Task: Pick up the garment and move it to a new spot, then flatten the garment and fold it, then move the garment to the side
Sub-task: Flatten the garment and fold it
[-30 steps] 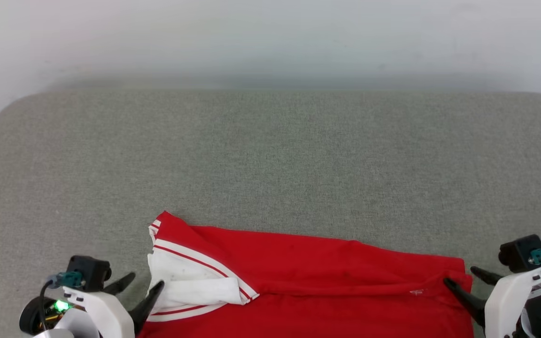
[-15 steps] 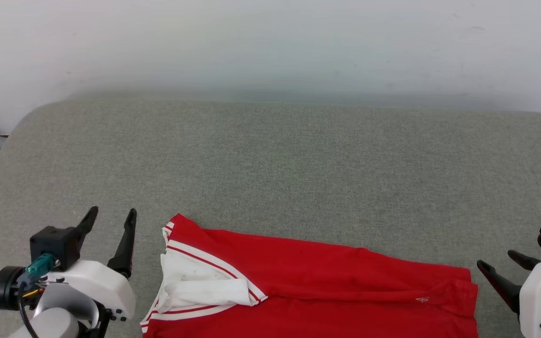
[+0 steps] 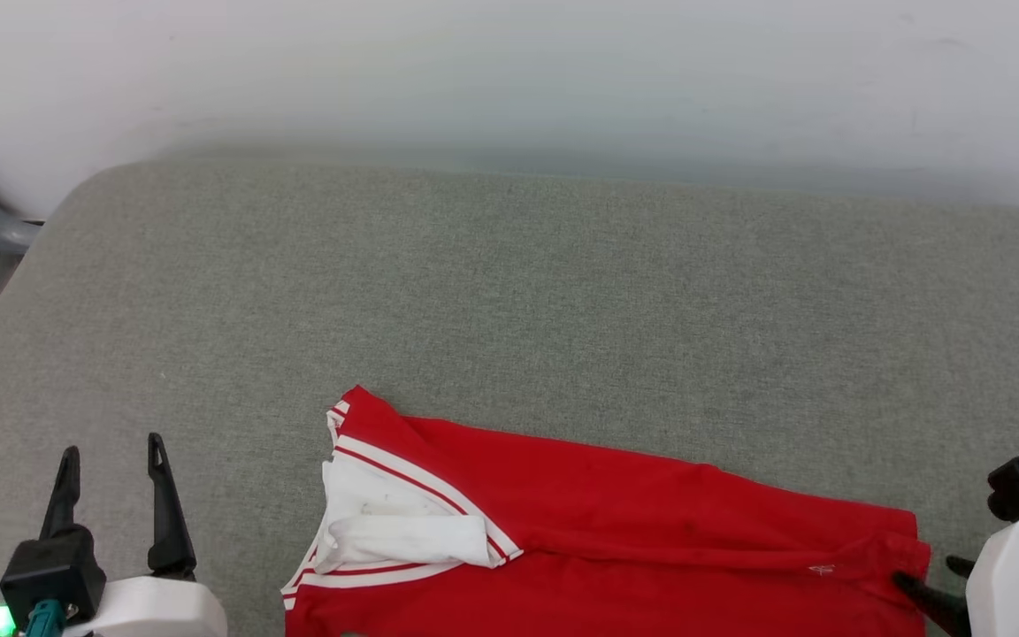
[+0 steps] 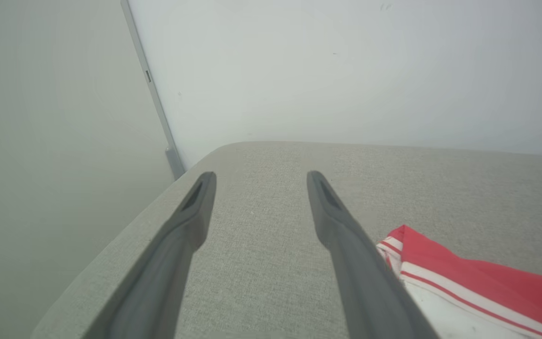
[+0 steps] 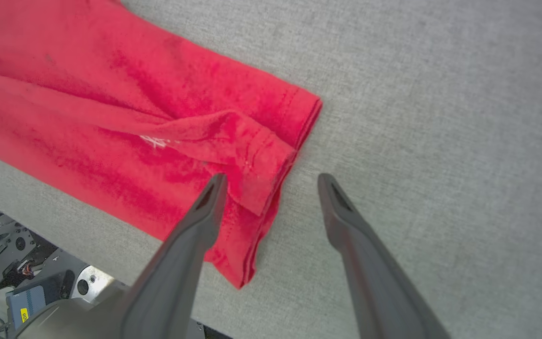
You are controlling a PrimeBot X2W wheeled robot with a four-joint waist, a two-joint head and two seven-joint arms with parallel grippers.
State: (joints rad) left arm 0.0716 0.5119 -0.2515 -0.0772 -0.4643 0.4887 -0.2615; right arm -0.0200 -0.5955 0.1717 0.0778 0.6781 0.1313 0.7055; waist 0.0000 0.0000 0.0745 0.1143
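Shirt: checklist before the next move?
1. Left gripper open, empty, beside the shirt: ok.
2. Right gripper open, empty: ok.
3. Right fingers off the cloth: cannot tell; one lies over the hem corner.
4. Shirt on the grey table: ok.
5. Shirt flat: not ok; ridge near the hem, white part folded over.
6. Near half of shirt: cannot tell, cut off in head view.
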